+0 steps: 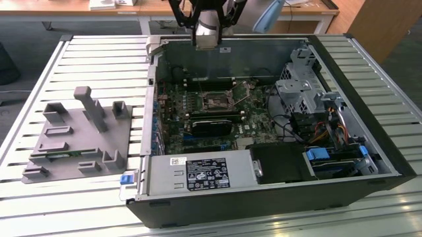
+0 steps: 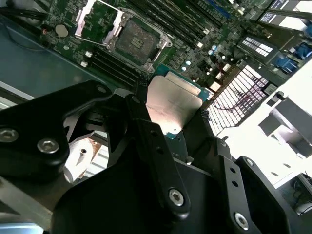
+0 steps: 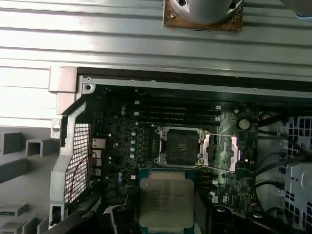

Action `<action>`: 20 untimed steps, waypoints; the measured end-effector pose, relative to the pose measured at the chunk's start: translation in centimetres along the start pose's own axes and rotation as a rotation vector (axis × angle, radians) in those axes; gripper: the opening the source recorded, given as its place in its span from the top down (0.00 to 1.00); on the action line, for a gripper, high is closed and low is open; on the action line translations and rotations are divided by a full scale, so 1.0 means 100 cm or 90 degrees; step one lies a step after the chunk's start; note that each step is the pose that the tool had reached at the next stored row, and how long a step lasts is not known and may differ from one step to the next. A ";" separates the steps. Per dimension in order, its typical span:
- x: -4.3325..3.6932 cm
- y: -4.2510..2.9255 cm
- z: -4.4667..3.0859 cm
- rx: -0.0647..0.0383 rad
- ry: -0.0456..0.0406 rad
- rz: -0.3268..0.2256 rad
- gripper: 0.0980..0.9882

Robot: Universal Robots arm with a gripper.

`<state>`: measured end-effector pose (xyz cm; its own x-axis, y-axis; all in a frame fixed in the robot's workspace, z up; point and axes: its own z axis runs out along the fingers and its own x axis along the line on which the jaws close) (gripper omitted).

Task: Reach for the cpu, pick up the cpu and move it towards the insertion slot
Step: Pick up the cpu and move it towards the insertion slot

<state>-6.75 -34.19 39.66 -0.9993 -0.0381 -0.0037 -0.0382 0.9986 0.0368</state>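
The cpu (image 2: 173, 102), a flat square chip with a silvery top and a pale rim, sits between my gripper's black fingers (image 2: 146, 126); my gripper (image 2: 173, 122) is shut on it. In the first wrist view the cpu (image 3: 165, 200) hangs a short way from the insertion slot (image 3: 181, 146), whose silvery frame is swung open beside its dark centre. The second wrist view shows the insertion slot (image 2: 139, 36) beyond the chip. In the exterior view my gripper (image 1: 206, 42) is high over the back wall of the open computer case, and the insertion slot (image 1: 216, 102) lies below it on the motherboard.
The open case (image 1: 369, 148) lies on a slatted metal table (image 1: 79, 54). Inside are a long black card (image 1: 211, 127), a power supply (image 1: 197, 173), a drive cage (image 1: 300, 94) and loose cables (image 1: 323, 128). A grey parts fixture (image 1: 79, 133) stands at the exterior view's left.
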 end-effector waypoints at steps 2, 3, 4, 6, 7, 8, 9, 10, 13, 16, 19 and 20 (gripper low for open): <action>-0.0069 0.0005 0.0007 0.000 0.0000 0.000 0.50; -0.0103 0.0008 0.0011 0.000 0.0000 0.000 0.50; -0.0138 0.0011 0.0015 0.000 0.0000 0.001 0.50; -0.0205 0.0015 0.0022 0.000 0.0000 0.001 0.50; -0.0233 0.0016 0.0025 0.000 0.0000 0.001 0.50; -0.0264 0.0018 0.0028 0.000 -0.0001 0.001 0.50; -0.0290 0.0019 0.0031 0.000 -0.0002 0.002 0.50; -0.0321 0.0020 0.0033 0.000 -0.0003 0.002 0.50; -0.0353 0.0023 0.0036 0.000 -0.0005 0.002 0.50; -0.0353 0.0023 0.0036 0.000 -0.0006 0.002 0.50; -0.0353 0.0023 0.0036 0.000 -0.0008 0.002 0.50; -0.0353 0.0023 0.0036 0.000 -0.0008 0.002 0.50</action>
